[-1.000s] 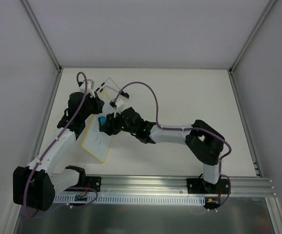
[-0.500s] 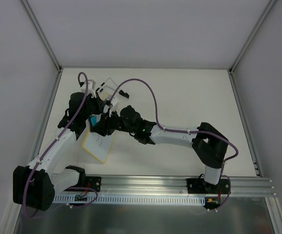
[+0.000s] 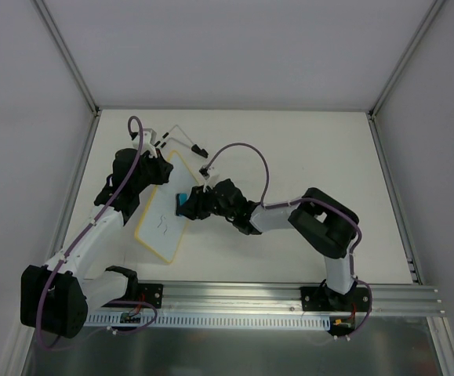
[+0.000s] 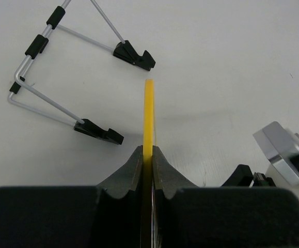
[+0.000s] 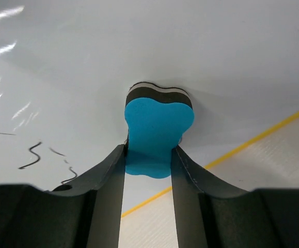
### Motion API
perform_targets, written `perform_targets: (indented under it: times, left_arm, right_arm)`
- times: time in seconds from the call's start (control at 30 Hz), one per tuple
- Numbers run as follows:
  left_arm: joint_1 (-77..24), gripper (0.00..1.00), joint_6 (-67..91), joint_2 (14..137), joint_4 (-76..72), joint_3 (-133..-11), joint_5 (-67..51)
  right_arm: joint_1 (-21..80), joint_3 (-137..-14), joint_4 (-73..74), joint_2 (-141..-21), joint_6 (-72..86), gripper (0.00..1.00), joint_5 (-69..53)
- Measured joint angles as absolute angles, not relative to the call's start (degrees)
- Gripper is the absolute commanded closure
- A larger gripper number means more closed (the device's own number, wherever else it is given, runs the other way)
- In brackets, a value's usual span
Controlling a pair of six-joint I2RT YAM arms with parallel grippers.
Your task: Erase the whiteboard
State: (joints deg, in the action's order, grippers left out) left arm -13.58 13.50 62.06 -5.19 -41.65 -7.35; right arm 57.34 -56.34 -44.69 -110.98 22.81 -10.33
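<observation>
White tabletop (image 3: 305,157) below — my left gripper (image 4: 148,152) pinched the whiteboard (image 3: 157,205) steady so my right gripper (image 5: 149,155), clamping the eraser (image 5: 158,119), could wipe.

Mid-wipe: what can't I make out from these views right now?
- Top view: the ink strokes on the whiteboard are too small to read.
- Left wrist: only the whiteboard's yellow edge shows; the left hand hides the rest.
- Right wrist: the right hand cuts off the strokes; the eraser hides its contact face.
</observation>
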Motion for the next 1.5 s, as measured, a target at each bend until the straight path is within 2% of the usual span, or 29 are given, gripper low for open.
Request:
perform_targets:
  times: [0.4,0.77,1.5]
  left_arm:
    - [-13.4,1.00,13.5,62.1,-5.6,-41.9,-7.0]
    - [-13.4,1.00,13.5,62.2,-5.7,-42.0,-7.0]
    - [-13.4,1.00,13.4,62.5,-5.7,-42.0,-7.0]
  right_arm:
    - [54.0,-56.0,-50.4,-118.8,26.9,1.00,-12.9]
    - [53.3,-56.9,-50.3,-120.0,26.5,1.00,-15.0]
    - [64.9,-61.6,-46.4,-107.4,24.3,1.00,-11.6]
